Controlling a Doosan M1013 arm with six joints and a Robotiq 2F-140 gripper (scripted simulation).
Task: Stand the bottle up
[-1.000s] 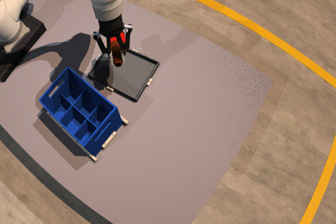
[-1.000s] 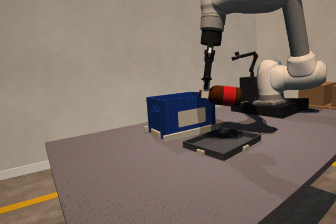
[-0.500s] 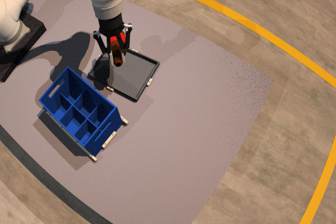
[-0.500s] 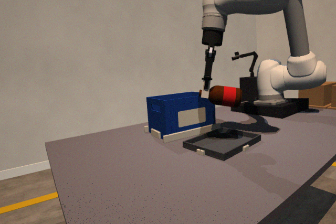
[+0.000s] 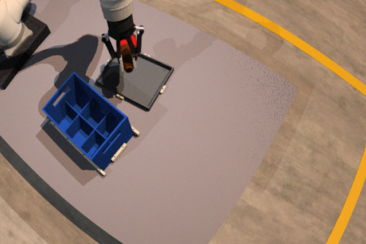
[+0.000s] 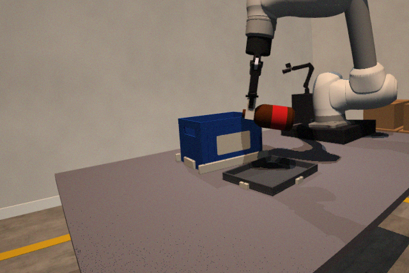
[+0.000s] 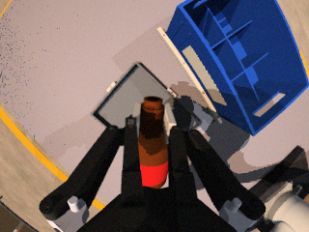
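Observation:
My gripper (image 5: 127, 58) is shut on a brown bottle (image 6: 272, 117) with a red label. It holds the bottle by the neck end, lying level, well above the dark tray (image 5: 137, 79). The bottle also shows in the overhead view (image 5: 128, 54) and in the wrist view (image 7: 153, 145), between my fingers. The tray (image 6: 270, 172) is empty and lies on the table beside the blue crate (image 5: 86, 119). In the side view my fingers (image 6: 251, 106) reach down to the bottle's left end, above the crate's far corner.
The blue crate (image 6: 219, 136) has several empty compartments and stands left of the tray. Small beige blocks (image 5: 118, 151) lie along the crate and the tray. The arm's base (image 6: 333, 129) stands on a dark block behind the tray.

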